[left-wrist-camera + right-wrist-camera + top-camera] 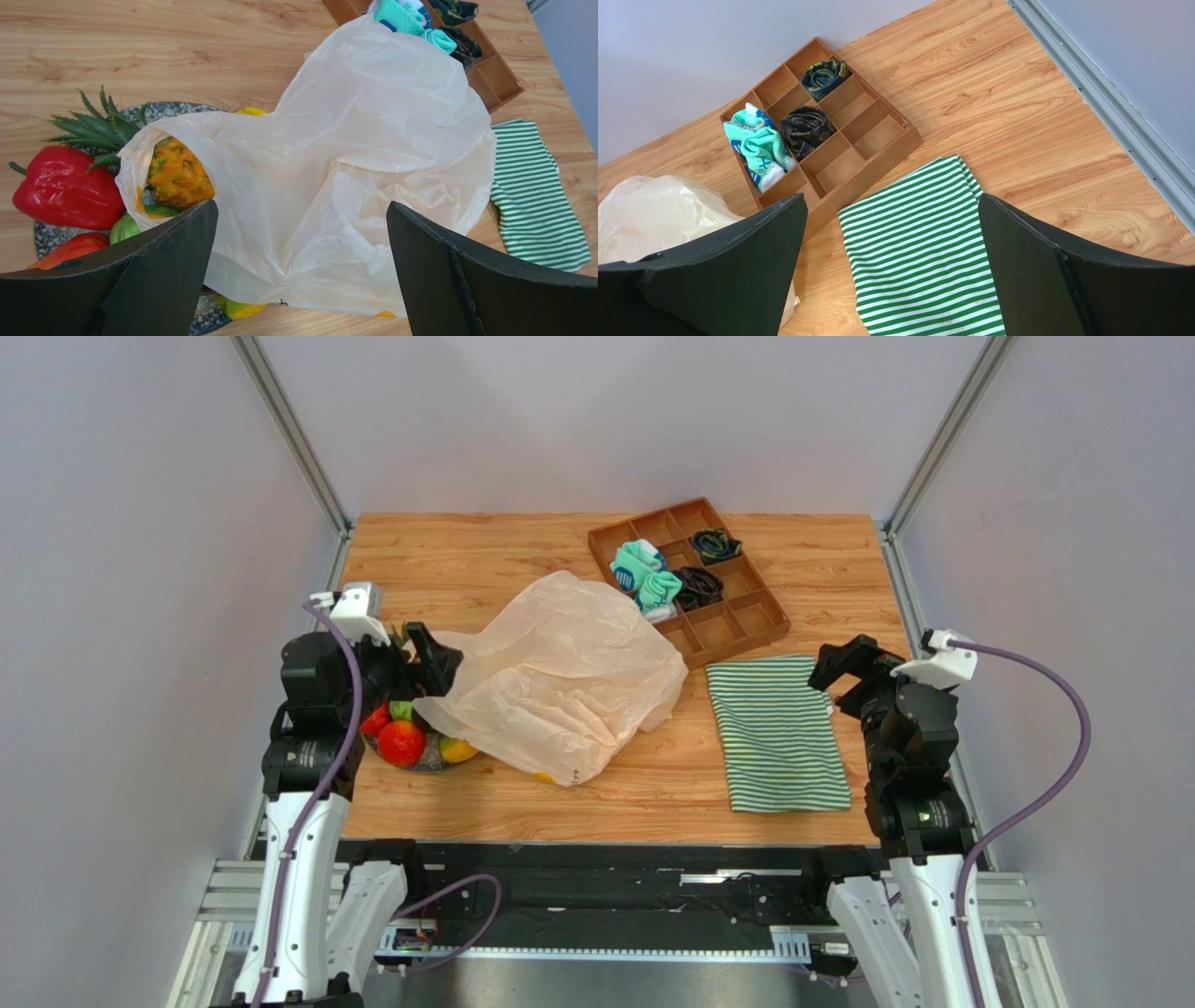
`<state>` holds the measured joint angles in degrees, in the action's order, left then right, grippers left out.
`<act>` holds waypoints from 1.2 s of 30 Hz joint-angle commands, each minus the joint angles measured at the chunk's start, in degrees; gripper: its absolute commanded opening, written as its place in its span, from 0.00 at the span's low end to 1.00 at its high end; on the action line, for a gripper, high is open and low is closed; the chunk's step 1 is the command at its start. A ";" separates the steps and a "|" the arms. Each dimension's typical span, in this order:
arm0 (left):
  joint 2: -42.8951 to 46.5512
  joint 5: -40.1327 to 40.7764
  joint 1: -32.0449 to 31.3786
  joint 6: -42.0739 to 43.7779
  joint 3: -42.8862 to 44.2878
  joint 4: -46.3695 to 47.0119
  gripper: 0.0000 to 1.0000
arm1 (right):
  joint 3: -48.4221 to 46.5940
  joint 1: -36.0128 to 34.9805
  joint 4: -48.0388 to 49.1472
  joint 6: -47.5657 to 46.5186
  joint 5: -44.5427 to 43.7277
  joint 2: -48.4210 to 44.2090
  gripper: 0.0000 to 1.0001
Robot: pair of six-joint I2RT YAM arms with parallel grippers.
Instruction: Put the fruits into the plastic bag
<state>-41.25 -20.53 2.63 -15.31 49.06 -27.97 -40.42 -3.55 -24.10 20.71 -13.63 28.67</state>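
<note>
The plastic bag (561, 672) lies crumpled mid-table, cream and translucent; it also shows in the left wrist view (365, 161). The fruits sit on a speckled plate (168, 108) at its left edge. The orange pineapple (175, 175) lies under the bag's edge loop, its green crown (98, 129) sticking out. A red pepper-like fruit (63, 189), a green one (126, 227) and a yellow one (242, 308) lie beside it. My left gripper (428, 665) is open and empty above the bag's left edge (302, 273). My right gripper (842, 672) is open and empty above the striped cloth (892, 273).
A green-and-white striped cloth (776, 735) lies right of the bag. A brown compartment tray (751, 623) at the back right holds teal (758, 143) and dark (808, 129) cloth bundles. Grey walls close in the left, right and back edges.
</note>
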 commanded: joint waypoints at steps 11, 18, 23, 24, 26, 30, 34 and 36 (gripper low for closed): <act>-15.00 -1.62 3.17 -1.30 1.92 -1.83 0.99 | -1.15 0.12 1.07 -0.58 3.34 0.69 0.96; -16.66 -1.26 3.17 -0.86 1.83 -0.86 0.97 | -0.97 0.04 1.69 -0.41 4.84 2.27 0.96; -20.70 -1.70 3.17 -0.42 2.88 -1.57 0.86 | -0.80 0.12 1.69 -0.41 5.72 2.45 0.96; -21.06 -2.05 3.25 -0.33 2.97 -1.30 0.82 | -0.88 0.12 1.77 -0.41 5.80 2.53 0.96; -21.93 -2.67 3.17 -0.25 3.24 -1.30 0.70 | -0.88 0.04 1.86 -0.32 5.89 2.53 0.96; -21.94 -4.07 3.17 0.11 3.41 -1.22 0.34 | -0.97 0.12 1.77 -0.41 6.24 2.54 0.96; -18.96 -7.84 3.17 0.37 2.80 1.24 0.00 | -1.59 0.12 1.25 -0.58 6.42 2.62 0.95; -15.45 -11.96 2.99 -0.07 1.57 5.27 0.00 | -2.38 0.04 0.90 -0.58 6.60 2.71 0.94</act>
<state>-62.54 -25.10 5.45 -15.84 49.56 -29.69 -40.45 -3.55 -24.12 20.69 -7.86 31.24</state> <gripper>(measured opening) 0.017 0.947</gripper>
